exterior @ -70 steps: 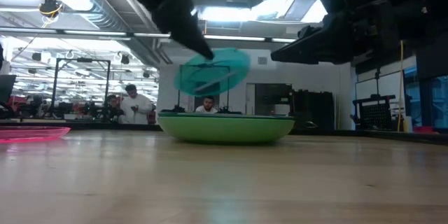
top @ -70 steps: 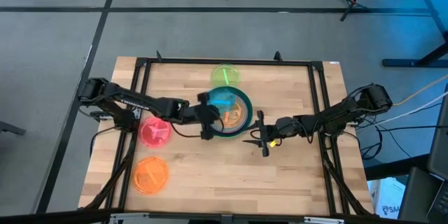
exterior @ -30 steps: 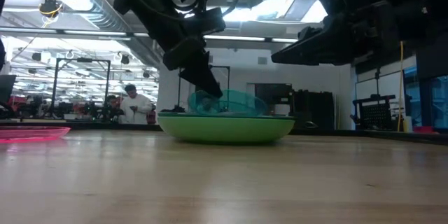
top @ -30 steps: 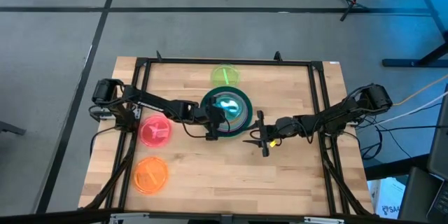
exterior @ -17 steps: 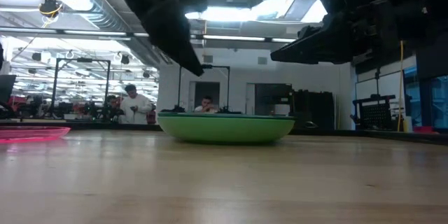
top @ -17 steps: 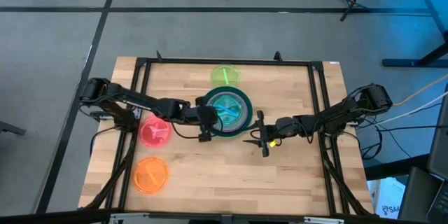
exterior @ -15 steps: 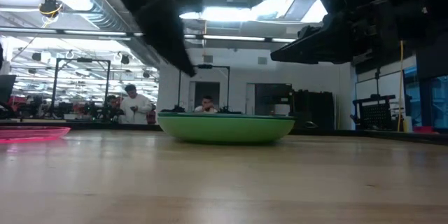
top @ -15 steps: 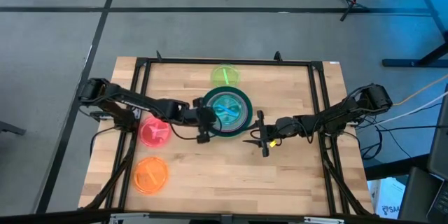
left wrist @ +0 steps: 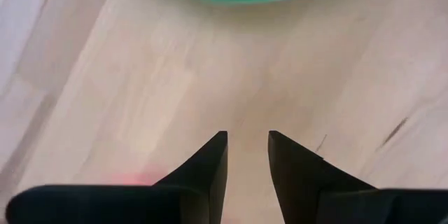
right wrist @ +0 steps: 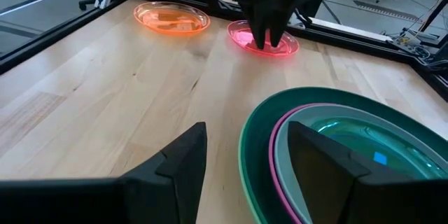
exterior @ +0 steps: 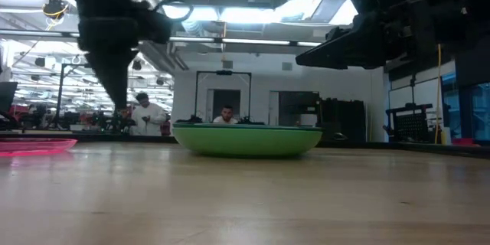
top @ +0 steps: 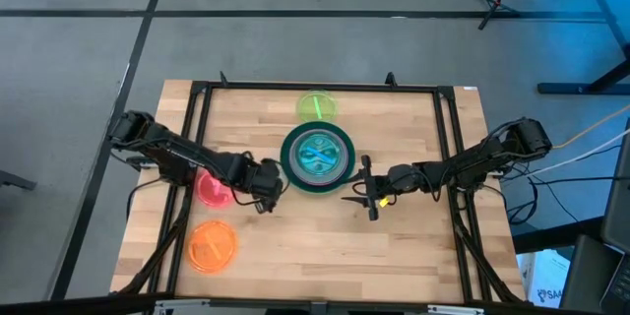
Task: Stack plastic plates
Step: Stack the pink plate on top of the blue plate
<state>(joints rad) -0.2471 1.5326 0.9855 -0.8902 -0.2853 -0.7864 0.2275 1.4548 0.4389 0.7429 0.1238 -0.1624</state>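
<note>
Nearest us in the high view, the orange plate [top: 212, 245] lies alone at the front left corner of the bench [top: 325, 256], apart from everything else and not yet stacked. Just behind it sits the red plate [top: 212, 188], and our left tool [top: 264, 197] hangs at that plate's right edge, empty, its fingers [left wrist: 210, 168] parted only narrowly with bare wood showing between them. We judge this plate is the next one to be fetched, which would explain the tool standing so close beside it.

Mid-bench, the stack [top: 317, 156] holds the larger plates nested inside the dark green one, a magenta rim showing in the right wrist view, with the blue plate [top: 317, 154] lying flat on top. Nesting the big ones first gives the small translucent ones a stable seat.

Our right tool [top: 366, 197] waits just beside the stack's right edge, half open and holding nothing.

Farthest back, the lime plate [top: 317, 106] rests near the rear rail, separate from the stack.
</note>
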